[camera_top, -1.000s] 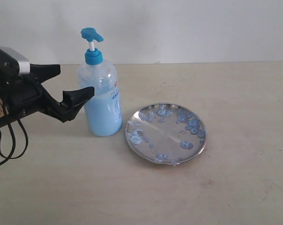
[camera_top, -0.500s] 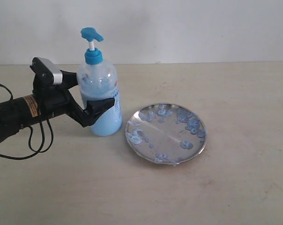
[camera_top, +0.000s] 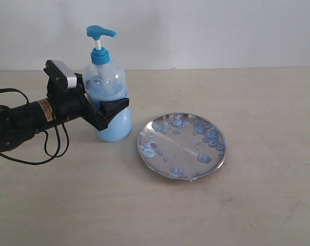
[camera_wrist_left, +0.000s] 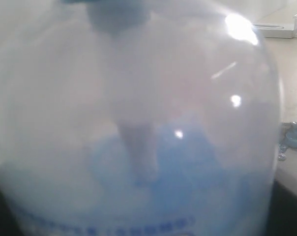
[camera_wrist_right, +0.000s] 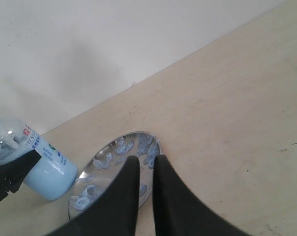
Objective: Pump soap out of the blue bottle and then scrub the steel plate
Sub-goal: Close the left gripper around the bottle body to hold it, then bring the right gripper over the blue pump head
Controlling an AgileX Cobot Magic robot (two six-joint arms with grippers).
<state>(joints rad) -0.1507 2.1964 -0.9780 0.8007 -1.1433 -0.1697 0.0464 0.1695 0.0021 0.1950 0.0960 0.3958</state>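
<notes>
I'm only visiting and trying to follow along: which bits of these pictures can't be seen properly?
- Left wrist view: the blue bottle fills the frame and is blurred, so its print is unreadable.
- Exterior view: the near left jaw covers most of the bottle's label, and the bottle hides the far jaw.
- Right wrist view: the right jaws are cut off by the picture's edge, and the label is too small to read.

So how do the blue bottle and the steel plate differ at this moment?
The blue bottle is tall and upright; the steel plate lies flat and wide. The bottle is clear plastic, the plate shiny metal. The left end effector grips the bottle around its middle, while nothing touches the plate. The bottle holds a deep fill of soap; the plate carries only scattered blobs. Both show the same pale blue soap.
</notes>
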